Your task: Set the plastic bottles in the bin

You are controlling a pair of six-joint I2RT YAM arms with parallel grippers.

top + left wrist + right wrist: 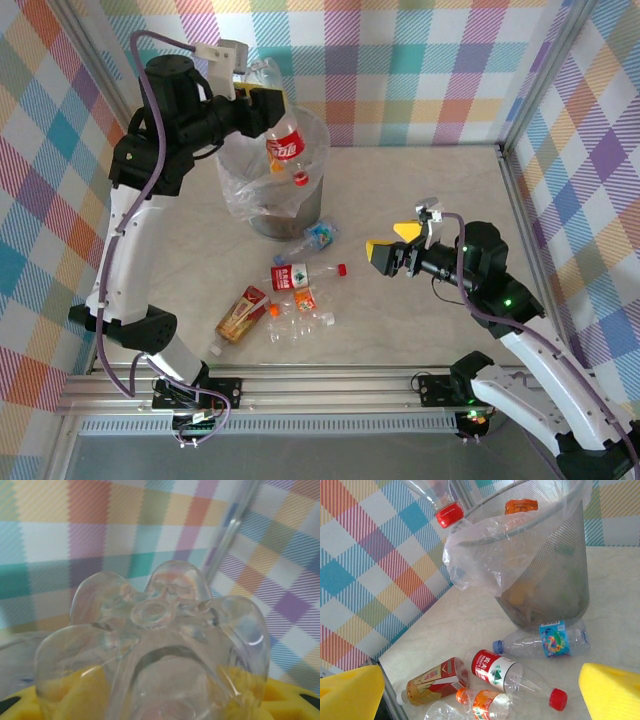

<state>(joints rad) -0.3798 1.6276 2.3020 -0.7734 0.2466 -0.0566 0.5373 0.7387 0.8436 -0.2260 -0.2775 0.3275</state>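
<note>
Bottles (290, 300) lie loose on the table (440, 190) just ahead of my arm bases. Closest is a brown bottle (240, 313) beside a crumpled clear bottle (300, 325). An orange-capped bottle (297, 300) and a red-capped bottle (300, 275) huddle just behind them.

To their right, my right claw (392, 243) hangs above the table, released. Its yellow fingers (350, 692) are spread wide with nothing between them.

Farther back, a blue-label bottle (322, 236) lies on its side just beside the foot of the bin (235, 165). The bin stands upright, its clear liner draped over the rim.

Over the bin, my left claw (265, 100) grasps a red-label bottle (286, 148) near its base, cap pointing down over the bin's mouth. On the left wrist camera, that bottle's clear base sits between the yellow fingers.
</note>
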